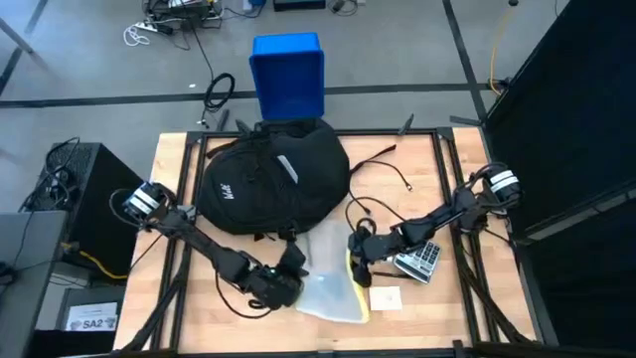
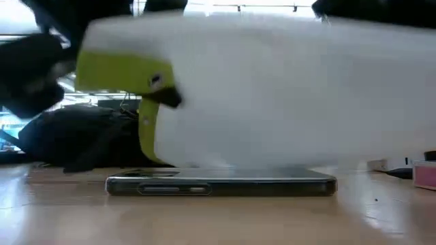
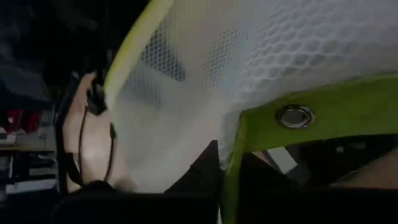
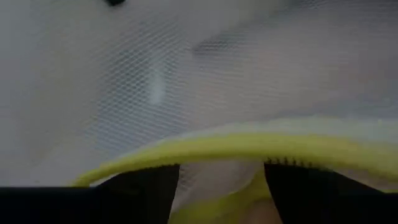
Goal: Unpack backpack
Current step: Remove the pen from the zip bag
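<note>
On the table (image 1: 169,159) we find the backpack (image 1: 268,174); both the left end effector (image 1: 288,283) and right end effector (image 1: 356,254) meet a white mesh pouch (image 1: 328,283), grip state indeterminate.

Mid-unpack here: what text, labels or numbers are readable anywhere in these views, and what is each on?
"SA2", on a white label on the floor left of the table.
White logo print on the backpack: too small to read.
White rectangular label on the backpack: no text legible.
Calculator keys: too small to read.
White card on the table: blank or illegible.
</note>
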{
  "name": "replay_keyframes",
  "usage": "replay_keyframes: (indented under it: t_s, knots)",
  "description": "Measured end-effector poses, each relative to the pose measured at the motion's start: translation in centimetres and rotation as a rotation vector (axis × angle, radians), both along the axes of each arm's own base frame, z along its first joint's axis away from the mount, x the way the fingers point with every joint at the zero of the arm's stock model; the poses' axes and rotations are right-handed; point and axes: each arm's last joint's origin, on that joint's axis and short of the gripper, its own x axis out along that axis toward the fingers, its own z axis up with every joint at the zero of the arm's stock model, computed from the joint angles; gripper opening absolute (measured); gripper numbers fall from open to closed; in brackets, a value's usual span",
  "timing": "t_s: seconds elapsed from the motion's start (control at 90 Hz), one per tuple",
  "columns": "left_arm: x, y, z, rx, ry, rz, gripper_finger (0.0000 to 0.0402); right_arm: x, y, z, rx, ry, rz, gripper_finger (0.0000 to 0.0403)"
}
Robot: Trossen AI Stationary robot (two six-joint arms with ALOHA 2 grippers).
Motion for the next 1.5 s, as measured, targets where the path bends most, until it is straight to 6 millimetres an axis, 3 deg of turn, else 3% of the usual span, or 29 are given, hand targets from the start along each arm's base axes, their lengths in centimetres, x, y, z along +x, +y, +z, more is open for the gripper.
replay_keyframes:
  t_s: [0.3, 0.589, 0.689, 0.856, 1.278, 1.378, 1.5]
  knots:
    - [0.4, -2.1, 4.6, 0.068, 0.045, -0.037, 0.0000, -0.1, 1.5, 0.7, -0.031, -0.095, 0.089, 0.0193]
    - [-0.5, -3.4, 4.9, -0.045, 0.060, -0.050, 0.0000, -0.1, 1.5, 0.6, -0.046, -0.086, 0.068, 0.0206]
    - [-0.4, -3.7, 4.3, -0.172, 0.084, -0.042, 0.0000, -0.1, 1.3, 0.6, -0.058, -0.085, 0.032, 0.0208]
    - [-1.0, -4.0, 1.6, -0.317, 0.063, -0.100, 0.0000, 0.1, 1.2, 0.8, -0.102, -0.112, 0.005, 0.0212]
    - [-2.7, -2.9, -2.4, -0.427, -0.015, -0.154, 0.0000, 0.0, 1.1, 0.5, -0.223, -0.098, -0.053, 0.0235]
    - [-2.9, -2.7, -2.8, -0.446, -0.014, -0.144, 0.0000, 0.7, 1.6, -0.3, -0.242, -0.093, -0.039, 0.0237]
    - [-2.9, -2.7, -2.8, -0.465, -0.017, -0.137, 0.0000, 3.3, 3.1, -1.3, -0.275, -0.086, 0.020, 0.0239]
